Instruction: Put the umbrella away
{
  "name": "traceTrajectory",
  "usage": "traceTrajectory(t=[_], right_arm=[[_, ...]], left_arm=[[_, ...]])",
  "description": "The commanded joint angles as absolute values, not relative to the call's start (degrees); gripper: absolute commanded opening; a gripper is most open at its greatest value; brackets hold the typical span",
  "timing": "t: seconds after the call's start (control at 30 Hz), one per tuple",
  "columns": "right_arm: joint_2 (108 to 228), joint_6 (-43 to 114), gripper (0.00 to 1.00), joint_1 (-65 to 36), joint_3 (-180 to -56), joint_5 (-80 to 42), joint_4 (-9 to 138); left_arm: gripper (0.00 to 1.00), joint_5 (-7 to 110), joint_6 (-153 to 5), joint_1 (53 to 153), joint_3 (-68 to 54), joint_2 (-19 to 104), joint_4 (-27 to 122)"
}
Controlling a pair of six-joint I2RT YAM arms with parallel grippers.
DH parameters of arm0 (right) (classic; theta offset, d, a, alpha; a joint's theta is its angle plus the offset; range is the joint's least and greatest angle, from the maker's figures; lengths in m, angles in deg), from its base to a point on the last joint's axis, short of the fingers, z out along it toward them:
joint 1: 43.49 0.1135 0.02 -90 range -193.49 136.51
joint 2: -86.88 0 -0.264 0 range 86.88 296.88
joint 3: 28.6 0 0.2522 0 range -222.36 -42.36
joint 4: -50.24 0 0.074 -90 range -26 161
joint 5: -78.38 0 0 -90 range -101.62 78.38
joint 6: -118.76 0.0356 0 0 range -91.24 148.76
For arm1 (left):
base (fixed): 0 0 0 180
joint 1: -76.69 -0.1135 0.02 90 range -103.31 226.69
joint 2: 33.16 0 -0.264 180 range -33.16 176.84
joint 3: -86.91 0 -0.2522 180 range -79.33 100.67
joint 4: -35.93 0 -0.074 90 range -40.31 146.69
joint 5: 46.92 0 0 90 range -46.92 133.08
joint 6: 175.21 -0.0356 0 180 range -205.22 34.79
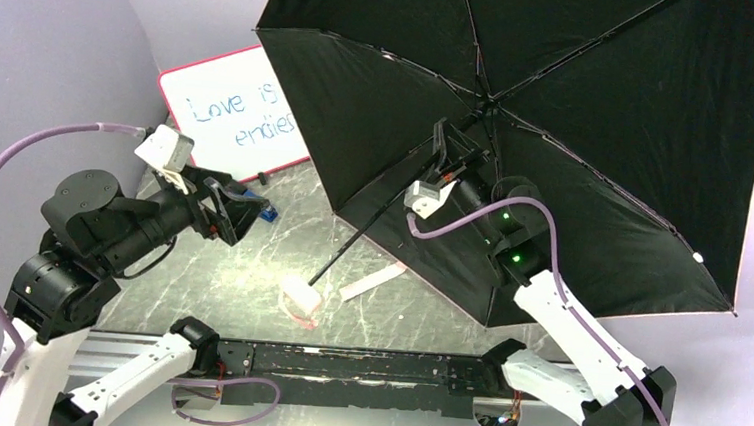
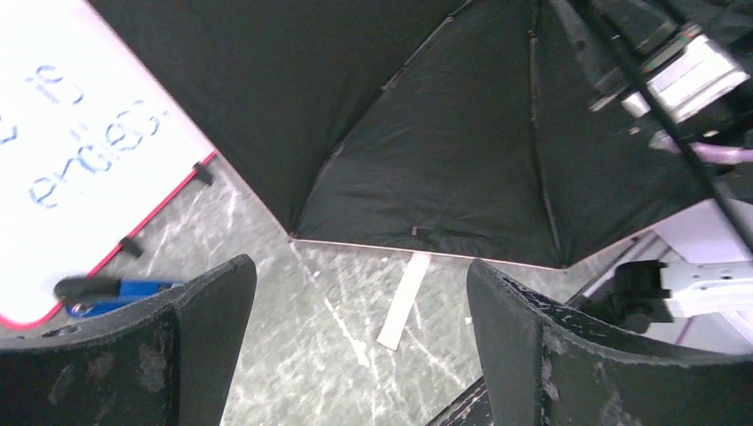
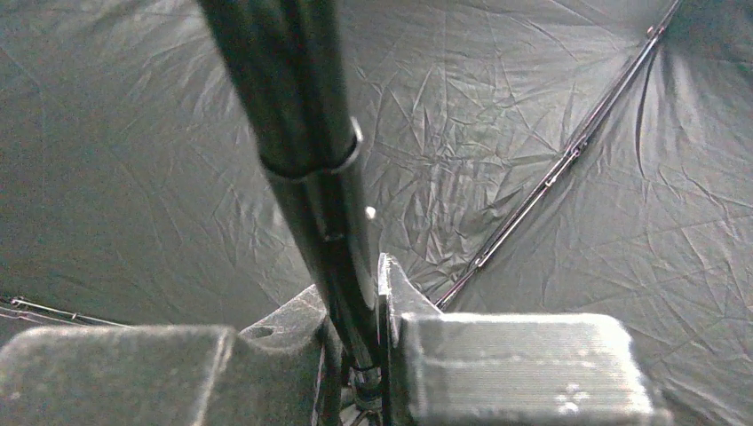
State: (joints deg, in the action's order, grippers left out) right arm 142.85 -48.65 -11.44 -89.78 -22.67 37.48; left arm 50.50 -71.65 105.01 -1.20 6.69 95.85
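The umbrella (image 1: 581, 107) is open, its black inside facing the top camera, tilted over the right half of the table. Its black shaft (image 1: 366, 234) runs down-left to the pale pink handle (image 1: 299, 296), which hangs above the table. The pink strap (image 1: 373, 278) lies flat by the canopy edge and shows in the left wrist view (image 2: 404, 300). My right gripper (image 1: 444, 158) is shut on the shaft (image 3: 328, 195) near the hub, under the canopy (image 3: 533, 106). My left gripper (image 1: 225, 207) is open and empty above the table's left, facing the canopy edge (image 2: 426, 160).
A pink-framed whiteboard (image 1: 235, 113) with blue writing leans at the back left, also in the left wrist view (image 2: 71, 151). A blue-and-black marker (image 1: 258, 205) lies in front of it. A black rail (image 1: 362, 364) runs along the near table edge.
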Motion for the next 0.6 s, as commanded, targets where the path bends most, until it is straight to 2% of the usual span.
traceTrajectory(t=[0.0,0.1,0.2,0.37,0.57], right_arm=[[141.07,-61.34,0.0,-8.57,-93.07,-22.47,36.63],[142.15,-67.18,0.0,-5.86,-93.12,-22.29,38.16],[144.56,-71.91,0.0,-2.02,-93.29,-19.96,36.56],[147.97,-78.87,0.0,2.46,-94.8,-15.52,33.74],[150.33,-82.92,0.0,5.49,-98.34,-13.93,34.21]], left_arm=[[0.92,60.09,-70.6,104.55,2.14,7.71,90.51],[0.9,66.09,-69.24,104.55,3.22,9.17,88.43],[0.84,71.35,-68.29,104.47,3.94,11.73,87.63],[0.87,75.48,-68.97,104.46,2.79,13.13,88.22],[0.87,78.52,-66.76,104.46,-4.21,11.69,85.16]])
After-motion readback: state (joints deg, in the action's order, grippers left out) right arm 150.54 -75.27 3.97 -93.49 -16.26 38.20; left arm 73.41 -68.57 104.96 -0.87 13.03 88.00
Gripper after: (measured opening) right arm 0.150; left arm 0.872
